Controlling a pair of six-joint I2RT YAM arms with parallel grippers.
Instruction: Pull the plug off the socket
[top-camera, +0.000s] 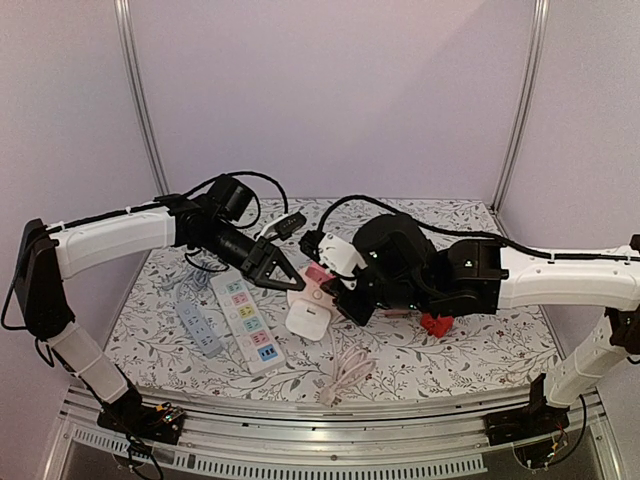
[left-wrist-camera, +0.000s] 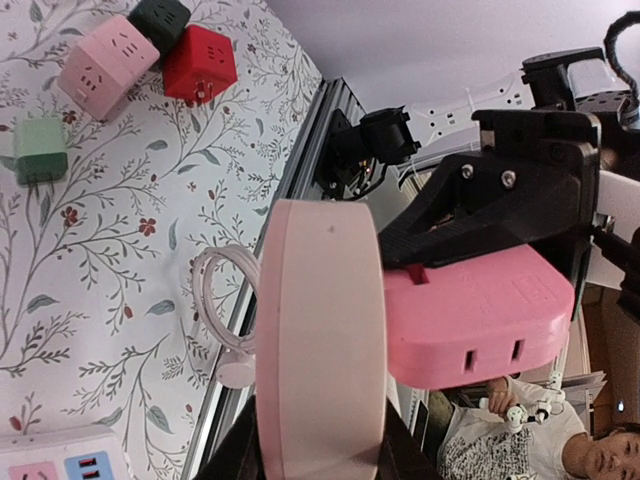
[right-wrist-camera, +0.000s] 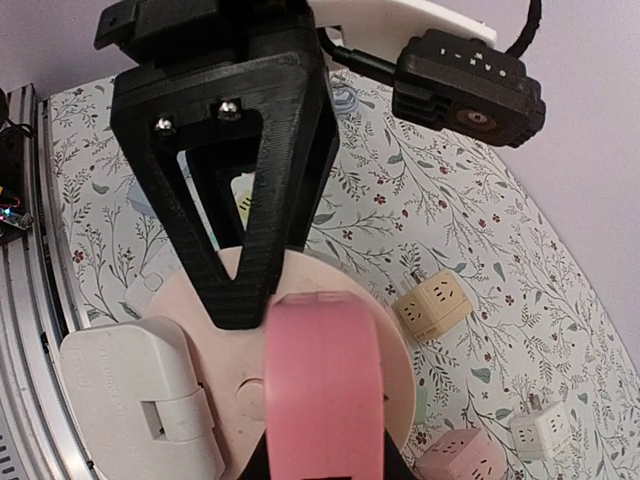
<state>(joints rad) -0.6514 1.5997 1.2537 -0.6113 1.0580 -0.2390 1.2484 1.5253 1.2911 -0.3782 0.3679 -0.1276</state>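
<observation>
A flower-printed tablecloth (top-camera: 450, 350) under lilac walls carries the work, which sits near the table's middle. There the left gripper (top-camera: 285, 275) pinches a pale pink round plastic socket disc (left-wrist-camera: 320, 330) at its rim, with a finger pressed to each flat face. A brighter pink blocky plastic plug (left-wrist-camera: 470, 315) stands straight out of one face of the disc, and the right gripper (top-camera: 332, 285) clamps it across its sides. The plug's long axis runs square to the disc, pointing away from the left gripper toward the right arm. The pull therefore likely goes along that line while the left arm braces.
</observation>
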